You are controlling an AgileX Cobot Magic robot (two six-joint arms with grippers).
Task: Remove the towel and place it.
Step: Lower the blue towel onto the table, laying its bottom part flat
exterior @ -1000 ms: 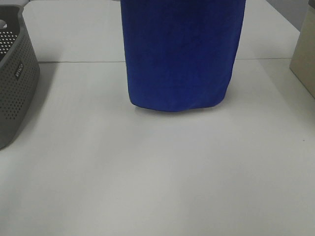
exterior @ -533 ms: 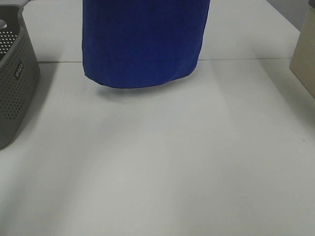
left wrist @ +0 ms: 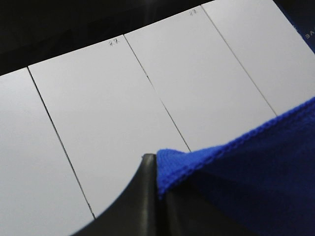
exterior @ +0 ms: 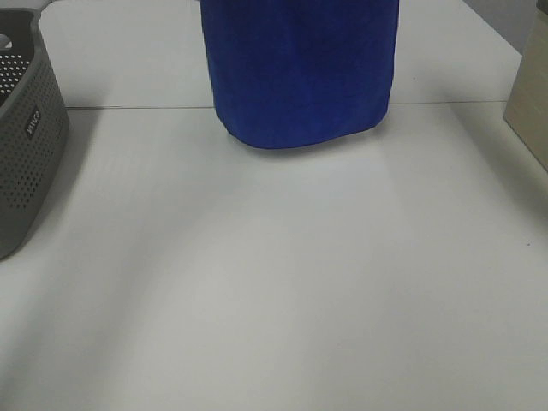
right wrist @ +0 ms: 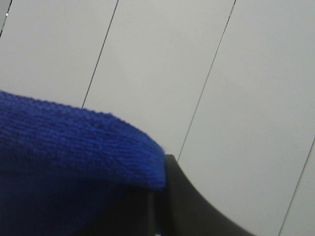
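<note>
The royal-blue towel point(exterior: 300, 68) hangs in the air above the far middle of the white table, its lower edge clear of the surface and its top out of the exterior view. Both grippers are out of the exterior view. In the left wrist view my left gripper point(left wrist: 156, 182) is shut on the towel's stitched edge point(left wrist: 236, 162). In the right wrist view my right gripper point(right wrist: 156, 196) is shut on another edge of the towel point(right wrist: 74, 147). The white tag does not show.
A grey perforated basket point(exterior: 26, 128) stands at the left edge of the white table point(exterior: 282, 282). A beige box point(exterior: 531, 94) stands at the right edge. A seam runs across the table behind the towel.
The hanging towel swung left and rose, then moved back to the right; its lower edge is now higher than a second ago.
</note>
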